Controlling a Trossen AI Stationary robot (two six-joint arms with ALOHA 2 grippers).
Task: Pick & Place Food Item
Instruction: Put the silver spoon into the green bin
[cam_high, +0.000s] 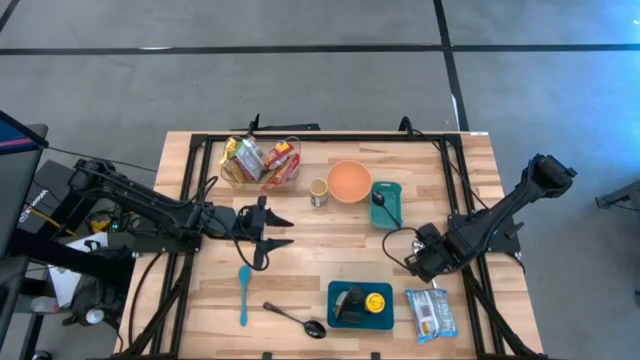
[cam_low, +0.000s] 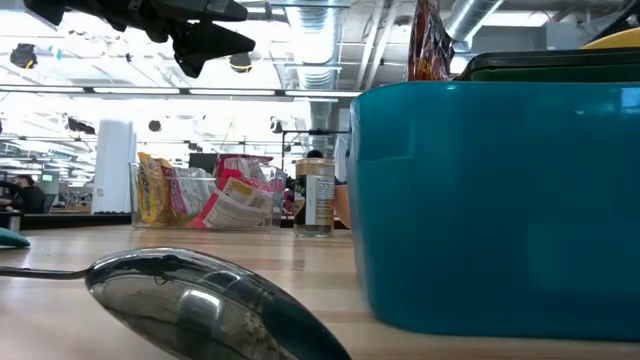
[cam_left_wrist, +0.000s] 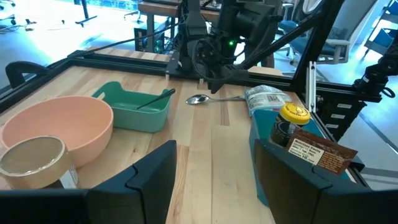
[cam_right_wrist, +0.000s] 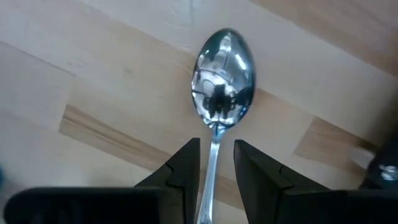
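A metal spoon (cam_right_wrist: 224, 74) lies bowl-up on the wooden table; the left wrist view shows this spoon (cam_left_wrist: 199, 98) under the right arm. My right gripper (cam_right_wrist: 217, 144) points down over its handle, narrowly open. One finger stands on each side of the handle just behind the bowl, with a gap on both sides. In the high view my right gripper (cam_high: 418, 262) is right of centre and hides part of the spoon. My left gripper (cam_high: 272, 232) hangs open above the table's middle left, holding nothing. Snack packets fill a clear bin (cam_high: 262, 162) at the far side.
An orange bowl (cam_high: 349, 181), a small jar (cam_high: 318, 192) and a green tray (cam_high: 386, 203) holding a dark spoon stand at the centre far side. Near the front edge are a teal tray (cam_high: 360, 303) with a yellow-lidded jar, a white packet (cam_high: 431, 313), a blue spoon (cam_high: 243, 293) and another metal spoon (cam_high: 297, 320).
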